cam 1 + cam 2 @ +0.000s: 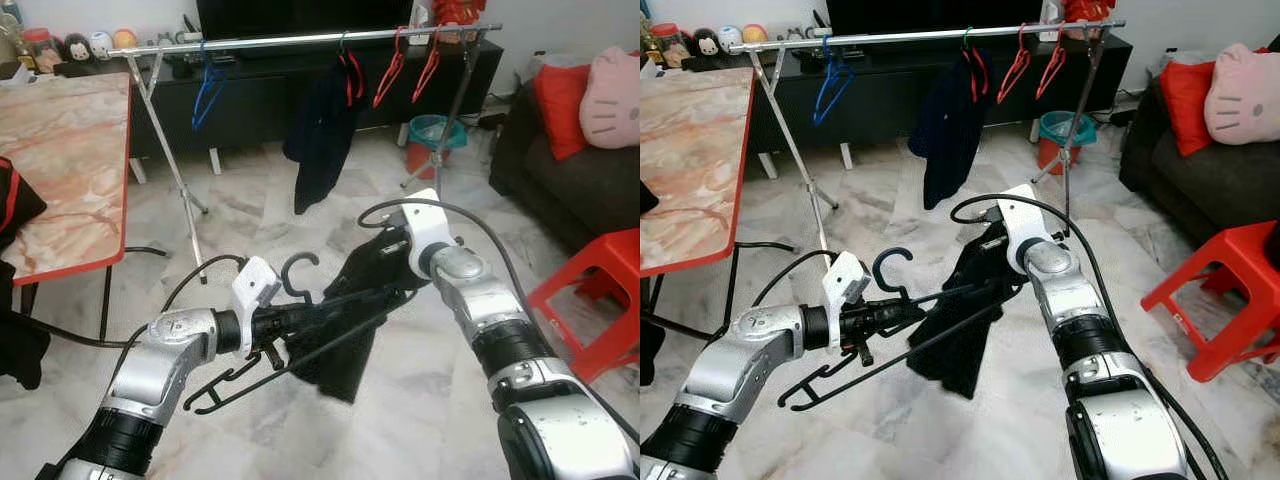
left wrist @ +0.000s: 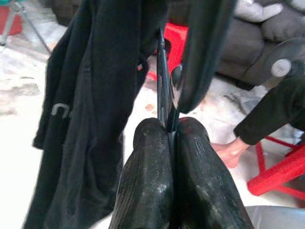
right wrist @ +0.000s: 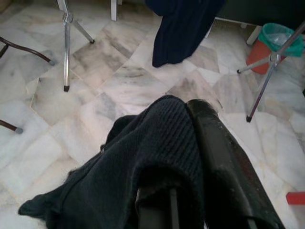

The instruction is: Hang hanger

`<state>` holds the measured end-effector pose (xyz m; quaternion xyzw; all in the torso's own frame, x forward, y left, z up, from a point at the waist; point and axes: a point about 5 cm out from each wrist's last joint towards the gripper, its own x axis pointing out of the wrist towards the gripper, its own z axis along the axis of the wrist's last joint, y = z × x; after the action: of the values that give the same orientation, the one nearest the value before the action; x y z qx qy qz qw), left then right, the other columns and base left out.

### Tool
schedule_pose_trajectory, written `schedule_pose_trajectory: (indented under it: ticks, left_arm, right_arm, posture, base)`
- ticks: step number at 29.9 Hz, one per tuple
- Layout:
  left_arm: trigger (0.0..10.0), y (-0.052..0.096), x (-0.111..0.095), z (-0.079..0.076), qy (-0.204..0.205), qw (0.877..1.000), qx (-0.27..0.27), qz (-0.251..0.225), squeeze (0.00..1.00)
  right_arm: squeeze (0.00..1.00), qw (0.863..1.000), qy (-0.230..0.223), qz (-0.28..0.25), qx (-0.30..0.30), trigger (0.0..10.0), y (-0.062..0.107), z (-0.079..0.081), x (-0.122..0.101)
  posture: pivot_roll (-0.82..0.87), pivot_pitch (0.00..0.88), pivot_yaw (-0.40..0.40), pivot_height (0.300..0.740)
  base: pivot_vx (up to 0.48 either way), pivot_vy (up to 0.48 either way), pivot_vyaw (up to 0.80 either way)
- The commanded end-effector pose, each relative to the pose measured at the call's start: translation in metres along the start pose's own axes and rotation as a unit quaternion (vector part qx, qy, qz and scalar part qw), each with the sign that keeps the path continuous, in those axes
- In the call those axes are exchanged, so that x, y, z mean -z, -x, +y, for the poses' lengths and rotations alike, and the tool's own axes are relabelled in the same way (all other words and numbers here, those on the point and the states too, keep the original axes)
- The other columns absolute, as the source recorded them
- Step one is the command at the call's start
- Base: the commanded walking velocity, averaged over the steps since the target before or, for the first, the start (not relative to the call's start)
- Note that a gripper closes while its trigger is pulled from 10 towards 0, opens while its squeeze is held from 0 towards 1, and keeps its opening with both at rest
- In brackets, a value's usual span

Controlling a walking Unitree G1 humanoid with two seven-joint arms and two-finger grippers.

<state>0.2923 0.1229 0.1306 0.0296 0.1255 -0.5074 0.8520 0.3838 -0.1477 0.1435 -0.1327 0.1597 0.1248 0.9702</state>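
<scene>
So the left gripper (image 1: 285, 322) has its fingers (image 2: 157, 167) squeezed tight on the black hanger (image 1: 890, 262), holding it low over the marble floor (image 1: 400, 400), hook up, well short of the rail (image 1: 300, 40). The right gripper (image 3: 190, 143) is clamped on the black garment (image 1: 960, 330), which hangs beside that hanger. Up on the rail there's a blue hanger (image 1: 207, 90), two red hangers (image 1: 392, 68) and a dark jacket (image 1: 320, 135). A red stool (image 1: 595, 300) sits off to the right, near the sofa (image 1: 580, 180)
</scene>
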Motion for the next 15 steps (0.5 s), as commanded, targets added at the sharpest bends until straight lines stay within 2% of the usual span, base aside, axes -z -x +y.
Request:
schedule_pose_trajectory:
  ticks: [1, 8, 11, 15]
  left_arm:
    - [10.0, 0.0022, -0.0015, 0.0052, -0.018, 1.000, -0.017, 0.011, 0.00]
    - [10.0, 0.0033, -0.0031, 0.0029, -0.021, 1.000, 0.000, 0.019, 0.00]
    - [10.0, 0.0033, -0.0014, 0.0050, -0.031, 0.999, -0.015, 0.026, 0.00]
    - [10.0, -0.0018, -0.0090, 0.0072, -0.041, 0.999, -0.032, 0.012, 0.00]
  right_arm:
    - [0.00, 1.000, 0.006, -0.018, -0.002, 10.0, 0.0020, -0.0002, -0.0094]
    - [0.00, 1.000, 0.010, -0.014, -0.003, 10.0, 0.0033, 0.0003, -0.0066]
    - [0.00, 1.000, 0.011, -0.015, -0.005, 10.0, 0.0050, 0.0012, -0.0073]
    - [0.00, 1.000, 0.015, -0.018, -0.007, 10.0, 0.0078, 0.0007, -0.0105]
  posture:
    - [-0.16, 0.000, -0.048, 0.740]
    - [-0.15, 0.000, -0.047, 0.740]
    - [-0.15, 0.000, -0.045, 0.740]
    - [-0.15, 0.000, -0.045, 0.740]
  base:
    - [0.000, 0.000, 0.00]
    - [0.000, 0.000, 0.00]
    - [0.000, 0.000, 0.00]
    - [0.000, 0.000, 0.00]
